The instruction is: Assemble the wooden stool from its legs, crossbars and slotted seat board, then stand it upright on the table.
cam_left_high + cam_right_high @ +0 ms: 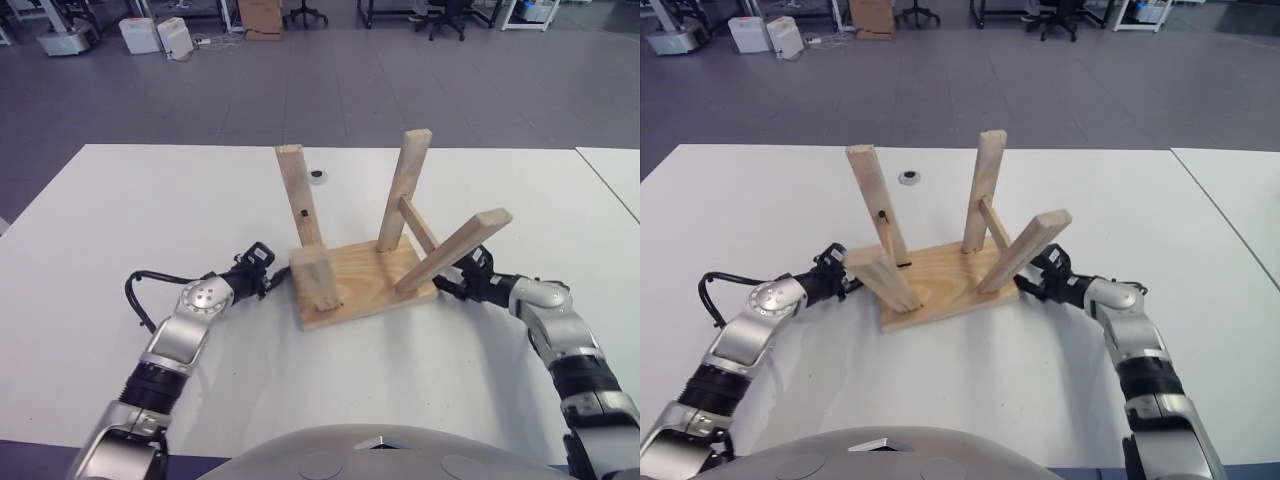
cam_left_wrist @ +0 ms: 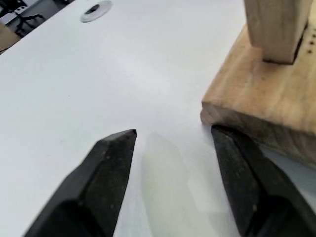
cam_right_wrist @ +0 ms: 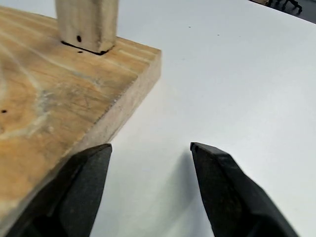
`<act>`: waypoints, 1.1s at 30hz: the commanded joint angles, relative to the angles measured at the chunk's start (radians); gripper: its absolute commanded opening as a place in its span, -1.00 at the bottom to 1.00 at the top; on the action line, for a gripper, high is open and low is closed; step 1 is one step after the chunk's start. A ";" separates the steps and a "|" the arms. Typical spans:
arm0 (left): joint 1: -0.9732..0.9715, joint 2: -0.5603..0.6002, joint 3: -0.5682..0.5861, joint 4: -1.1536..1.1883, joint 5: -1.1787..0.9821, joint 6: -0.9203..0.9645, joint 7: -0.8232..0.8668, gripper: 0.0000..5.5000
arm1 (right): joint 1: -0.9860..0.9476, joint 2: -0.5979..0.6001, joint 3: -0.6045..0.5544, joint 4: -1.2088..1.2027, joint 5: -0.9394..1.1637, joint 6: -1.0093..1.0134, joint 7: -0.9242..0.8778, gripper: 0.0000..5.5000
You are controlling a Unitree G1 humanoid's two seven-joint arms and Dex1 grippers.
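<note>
A: Where does your stool (image 1: 360, 265) sit?

B: Mid-way across the white table (image 1: 120, 200), upside down. The seat board (image 1: 370, 295) lies flat, its long side running left to right, and all four legs (image 1: 298, 195) point up. The right front leg (image 1: 455, 250) leans hard outward to the right. A crossbar (image 1: 420, 225) slants between it and the right back leg.

A: And your grippers?

B: Both are about half open, holding nothing. Your left gripper (image 2: 173, 133) sits low at the board's left edge, just beside its corner. Your right gripper (image 3: 150, 145) sits low at the right edge, under the leaning leg. A small dark disc (image 1: 317, 175) lies on the table behind the stool.
</note>
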 commanded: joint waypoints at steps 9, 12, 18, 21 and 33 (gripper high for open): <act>0.435 -0.011 0.012 -0.575 -0.016 0.360 0.087 0.02 | 0.402 0.079 -0.045 -0.672 -0.001 0.388 -0.323 0.09; 0.323 -0.086 -0.029 -0.654 -0.115 0.515 0.062 0.02 | 0.398 0.115 0.024 -0.794 0.069 0.491 -0.307 0.09; 0.154 -0.232 0.116 -0.899 -0.376 0.790 -0.014 0.02 | 0.314 0.164 -0.071 -0.997 0.303 0.746 -0.289 0.09; 0.084 -0.264 0.256 -0.993 -0.504 0.897 -0.049 0.02 | 0.269 0.140 -0.186 -1.078 0.454 0.860 -0.269 0.09; 0.112 -0.135 0.521 -1.058 -0.676 1.082 -0.111 0.02 | 0.393 -0.082 -0.377 -1.065 0.581 0.888 -0.190 0.09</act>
